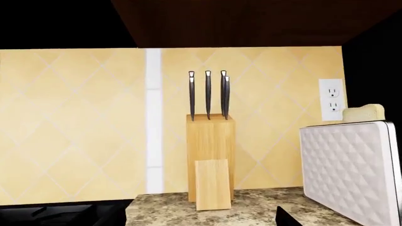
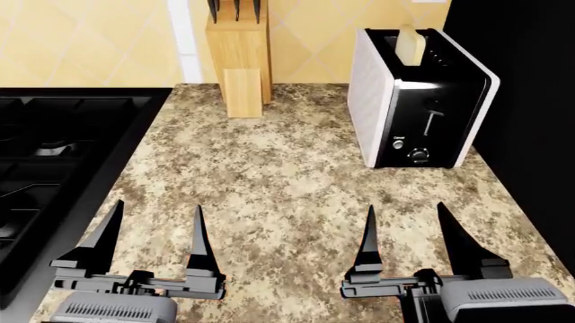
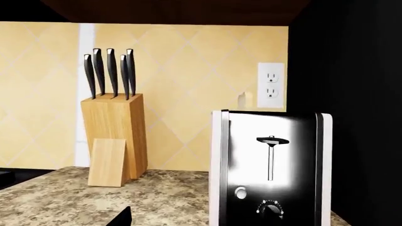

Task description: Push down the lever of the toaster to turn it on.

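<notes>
The toaster (image 2: 395, 81) stands at the back right of the counter, white quilted sides (image 1: 351, 169) and a glossy black end panel (image 3: 270, 160) facing me. Its dark lever (image 3: 272, 140) sits at the top of a pale vertical slot (image 2: 431, 123), above a silver button and dial. A slice of bread (image 2: 411, 44) pokes out of the top. My left gripper (image 2: 157, 232) and right gripper (image 2: 406, 232) hover low over the near counter, both open and holding nothing, well short of the toaster. The right one is roughly in line with the end panel.
A wooden knife block (image 2: 238, 57) with several black-handled knives stands against the tiled back wall. A black stove (image 2: 54, 155) fills the left side. A dark wall (image 2: 530, 101) rises right of the toaster. A wall outlet (image 3: 270, 84) sits behind it.
</notes>
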